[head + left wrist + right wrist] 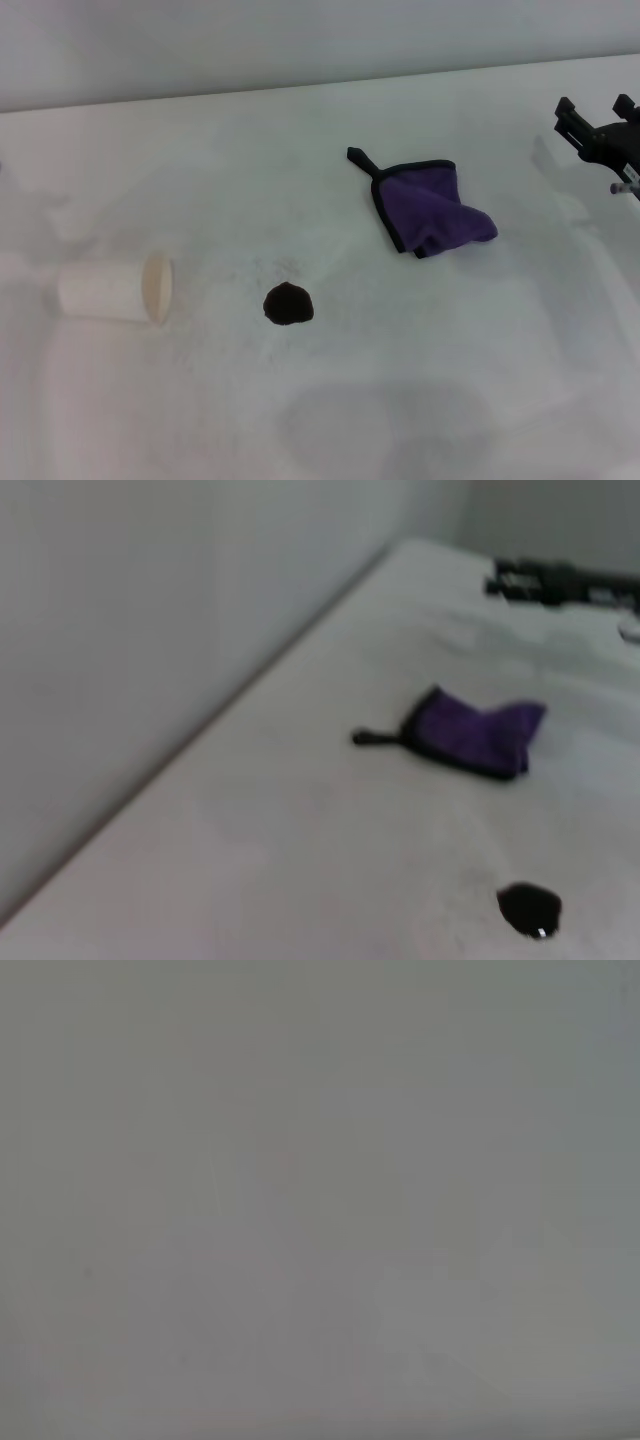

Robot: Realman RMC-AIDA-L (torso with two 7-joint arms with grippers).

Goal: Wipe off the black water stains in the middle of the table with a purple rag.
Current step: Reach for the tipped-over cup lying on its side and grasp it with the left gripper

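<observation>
A purple rag [430, 205] with black edging lies crumpled on the white table [420, 400], right of the middle; it also shows in the left wrist view [470, 730]. A small round blackish stain [288, 303] sits near the table's middle, to the rag's front left, and also shows in the left wrist view [530, 908]. My right gripper [595, 108] hovers at the far right, well right of the rag, its two fingers spread apart and empty. It shows far off in the left wrist view [540, 580]. My left gripper is out of view.
A white paper cup [115, 290] lies on its side at the left, mouth facing the stain. A pale wall runs along the table's far edge [300, 88]. The right wrist view shows only plain grey.
</observation>
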